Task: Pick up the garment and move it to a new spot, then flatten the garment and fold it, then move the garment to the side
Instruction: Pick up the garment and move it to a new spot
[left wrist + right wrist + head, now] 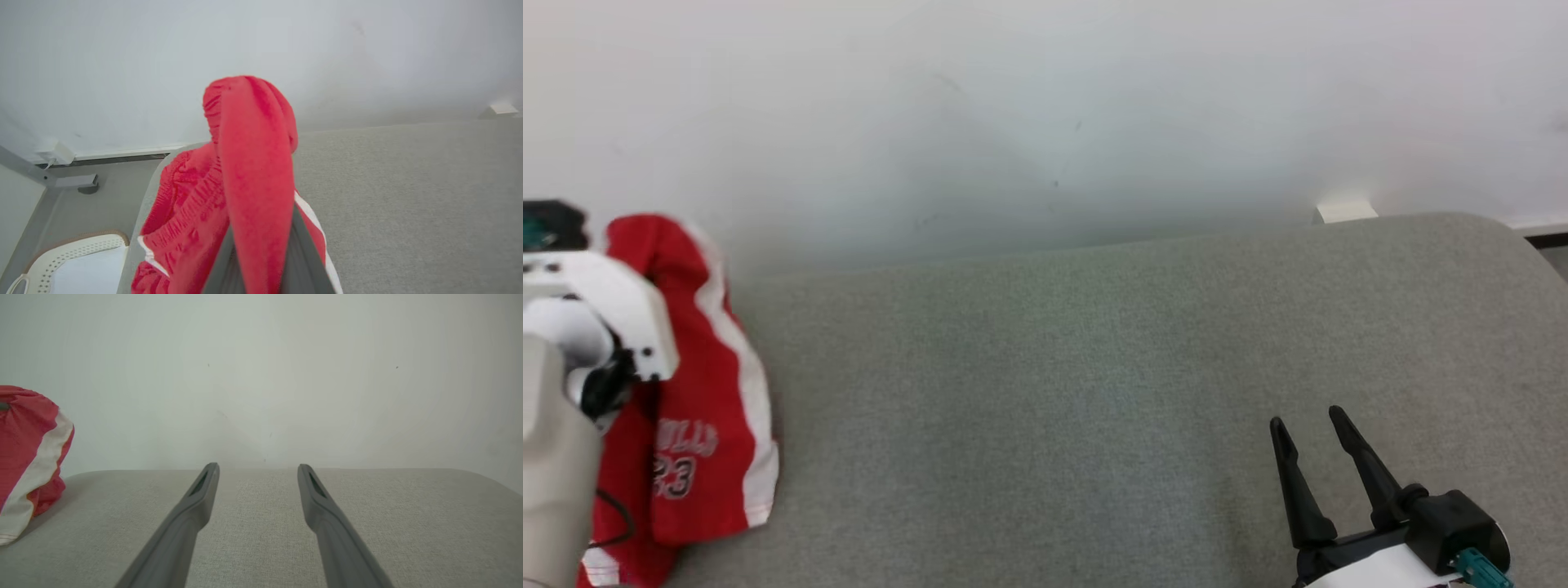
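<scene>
Left wrist view: left gripper (259, 245) tips under red garment (249, 134) folds.

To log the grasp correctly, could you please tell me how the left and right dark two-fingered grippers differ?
The left gripper is shut on a fold of the red and white fabric garment; the right gripper is open and empty. The left gripper is at the left end of the grey cloth-covered surface; the right gripper is over its bare right part. Both have long dark fingers.
</scene>
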`<state>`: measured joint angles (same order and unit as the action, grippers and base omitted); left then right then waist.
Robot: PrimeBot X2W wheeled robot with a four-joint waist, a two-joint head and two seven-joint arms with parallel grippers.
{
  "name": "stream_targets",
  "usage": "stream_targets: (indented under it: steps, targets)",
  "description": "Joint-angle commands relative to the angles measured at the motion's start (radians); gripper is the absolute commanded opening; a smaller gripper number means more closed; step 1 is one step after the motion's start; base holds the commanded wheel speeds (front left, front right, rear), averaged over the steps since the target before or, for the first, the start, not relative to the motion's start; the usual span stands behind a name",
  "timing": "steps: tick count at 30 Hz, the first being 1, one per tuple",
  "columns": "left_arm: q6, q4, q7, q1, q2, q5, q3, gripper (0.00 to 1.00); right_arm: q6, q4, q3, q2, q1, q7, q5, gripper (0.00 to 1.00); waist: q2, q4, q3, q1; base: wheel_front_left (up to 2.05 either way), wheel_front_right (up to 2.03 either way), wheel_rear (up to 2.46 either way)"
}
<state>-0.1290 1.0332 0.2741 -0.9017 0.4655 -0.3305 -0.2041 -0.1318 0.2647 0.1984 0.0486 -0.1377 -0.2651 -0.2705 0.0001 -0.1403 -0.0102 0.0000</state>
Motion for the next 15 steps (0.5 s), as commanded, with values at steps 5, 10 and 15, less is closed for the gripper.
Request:
stream_targets:
  steps: [5, 10, 15]
  targets:
    - [0.0, -0.138, -0.014, -0.017, -0.001, -0.058, -0.107, 0.0, 0.002, -0.005, -0.037, 0.003, 0.022, 0.001, -0.015, 1.0, -0.0001, 0.003, -0.036, 0.0, 0.0, 0.0, 0.0]
    - [0.0, -0.295, -0.015, 0.003, -0.005, -0.131, -0.188, 0.0, 0.002, -0.019, -0.064, 0.004, 0.023, 0.001, 0.0, 1.0, -0.0001, -0.024, -0.049, 0.0, 0.0, 0.0, 0.0]
    - [0.0, -0.449, -0.007, 0.031, -0.016, -0.186, -0.241, 0.0, 0.002, -0.027, -0.09, 0.004, 0.023, 0.001, 0.009, 1.0, -0.0001, -0.076, -0.05, 0.0, 0.0, 0.0, 0.0]
